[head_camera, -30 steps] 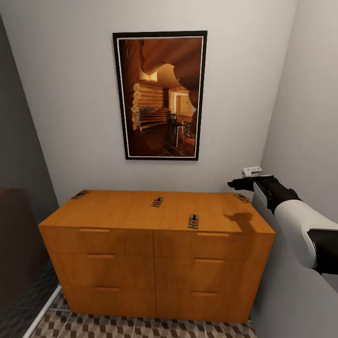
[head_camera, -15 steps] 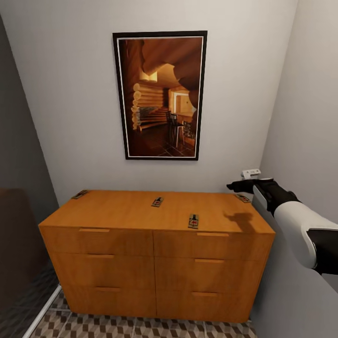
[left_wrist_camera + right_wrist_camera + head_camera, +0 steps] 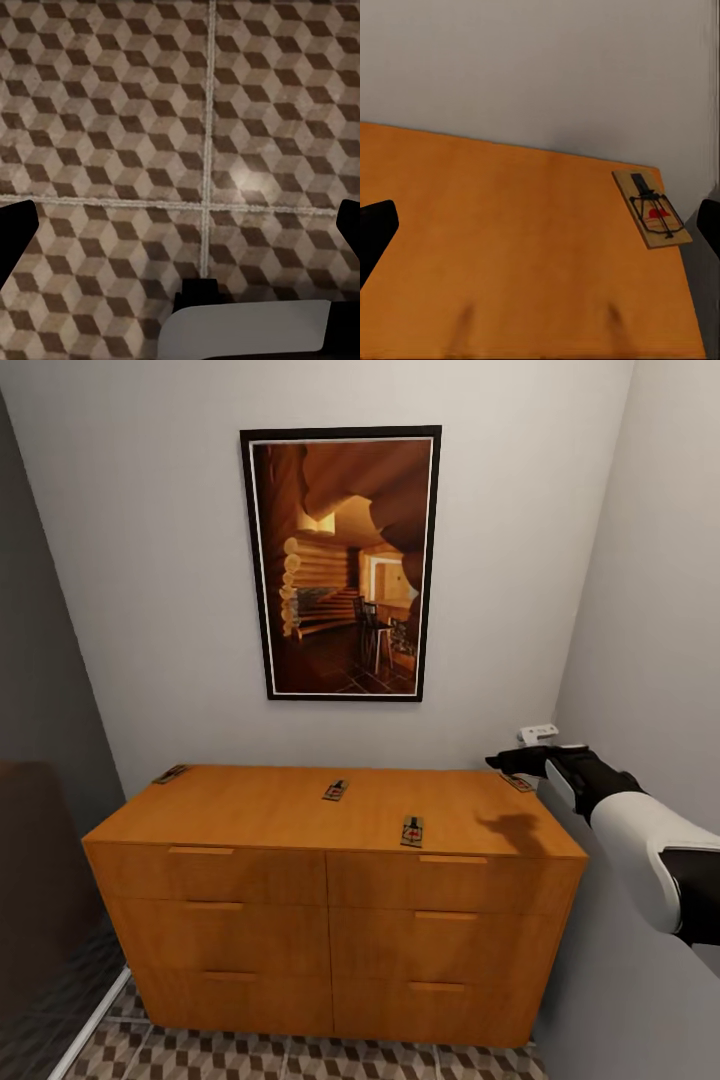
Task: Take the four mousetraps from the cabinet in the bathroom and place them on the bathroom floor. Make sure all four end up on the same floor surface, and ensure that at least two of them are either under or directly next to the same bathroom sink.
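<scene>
Corner mousetrap [image 3: 517, 782] half behind right gripper [image 3: 503, 761]

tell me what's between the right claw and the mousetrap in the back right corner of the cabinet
Nothing: in the right wrist view, bare cabinet top runs up to the mousetrap. The right claw hovers open.

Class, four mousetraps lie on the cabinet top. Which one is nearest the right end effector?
The mousetrap at the back right corner of the cabinet, almost beneath the right end effector. The other three lie mid-top, near the front edge and at the far left corner.
</scene>
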Available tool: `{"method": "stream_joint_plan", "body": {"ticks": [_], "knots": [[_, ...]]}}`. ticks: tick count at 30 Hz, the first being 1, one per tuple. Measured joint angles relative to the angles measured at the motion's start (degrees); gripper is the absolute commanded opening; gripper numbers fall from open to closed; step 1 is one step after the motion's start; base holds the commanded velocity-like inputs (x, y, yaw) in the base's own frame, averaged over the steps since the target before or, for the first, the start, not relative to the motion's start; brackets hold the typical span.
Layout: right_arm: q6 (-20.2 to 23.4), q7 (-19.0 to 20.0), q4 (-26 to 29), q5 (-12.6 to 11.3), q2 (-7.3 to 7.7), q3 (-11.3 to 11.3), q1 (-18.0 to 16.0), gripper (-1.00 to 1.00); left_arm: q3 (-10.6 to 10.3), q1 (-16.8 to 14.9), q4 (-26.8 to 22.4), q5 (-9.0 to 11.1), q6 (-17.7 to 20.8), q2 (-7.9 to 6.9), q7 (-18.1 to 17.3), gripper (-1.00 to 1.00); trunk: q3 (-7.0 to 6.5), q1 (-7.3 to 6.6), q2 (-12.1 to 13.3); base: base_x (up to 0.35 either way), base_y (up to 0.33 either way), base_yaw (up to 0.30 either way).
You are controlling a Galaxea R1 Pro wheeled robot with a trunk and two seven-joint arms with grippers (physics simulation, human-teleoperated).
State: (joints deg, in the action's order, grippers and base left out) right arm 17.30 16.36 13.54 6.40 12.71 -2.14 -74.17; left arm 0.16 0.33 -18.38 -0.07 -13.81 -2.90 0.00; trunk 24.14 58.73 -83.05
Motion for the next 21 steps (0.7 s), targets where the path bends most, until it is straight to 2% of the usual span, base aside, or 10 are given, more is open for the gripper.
{"method": "stream_joint_plan", "body": {"ticks": [11,21], "knots": [[-3.2,0.1,-4.9,0.1,1.05,0.0,0.0,1.0,0.0,0.0,0.0,0.0,0.0,0.0,0.0,1.0,0.0,0.0,0.0,0.0,0.0,0.0],[-4.0,0.1,-7.1,0.1,2.39,0.0,0.0,1.0,0.0,0.0,0.0,0.0,0.0,0.0,0.0,1.0,0.0,0.0,0.0,0.0,0.0,0.0]]}}
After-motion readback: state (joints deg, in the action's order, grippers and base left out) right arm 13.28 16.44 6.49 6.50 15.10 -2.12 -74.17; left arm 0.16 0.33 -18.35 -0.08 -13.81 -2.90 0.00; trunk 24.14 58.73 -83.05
